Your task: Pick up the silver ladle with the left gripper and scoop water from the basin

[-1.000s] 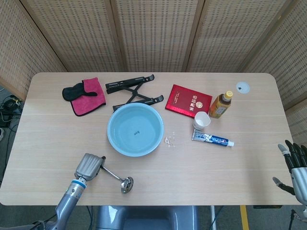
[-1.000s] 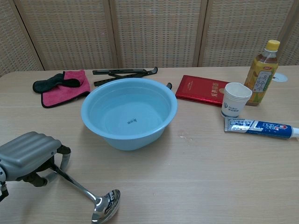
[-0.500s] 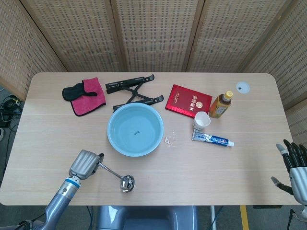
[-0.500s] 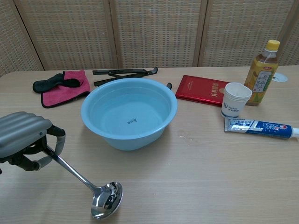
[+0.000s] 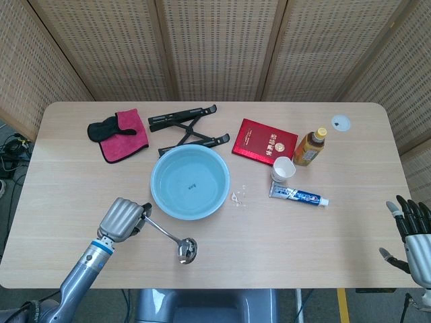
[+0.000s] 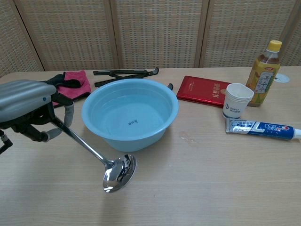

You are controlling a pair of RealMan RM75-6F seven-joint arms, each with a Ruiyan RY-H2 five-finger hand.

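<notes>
Chest view shows the silver metal ladle (image 6: 96, 154) as a slim polished rod ending in a round mirror-bright bowl that reflects the room; its handle slants up toward ten o'clock into the grey left hand (image 6: 29, 107), whose fingers (image 6: 60, 123) are curled closed around the handle's upper end. The ladle's bowl hangs low over the light wooden table (image 6: 211, 183), just beside the round light-blue plastic basin (image 6: 130, 113) at about its seven o'clock, outside the rim; whether the bowl touches the wood I cannot tell. The basin holds clear water with a small dark mark at its bottom. In the head view the right hand (image 5: 411, 239) sits off the table's edge at about four o'clock from the basin, holding nothing, its dark fingers spread apart. Counted, there is one of each: one ladle, one basin, one pink cloth (image 5: 123, 136) with one black item (image 5: 102, 128) lying on its left part at ten o'clock from the basin, one black folding stand (image 5: 187, 129) at twelve o'clock, one red booklet (image 5: 264, 141) at two o'clock, one amber drink bottle with a yellow cap (image 6: 264, 74), one white paper cup (image 6: 235, 106), and one blue-and-white toothpaste tube (image 6: 262, 128) at three o'clock.
</notes>
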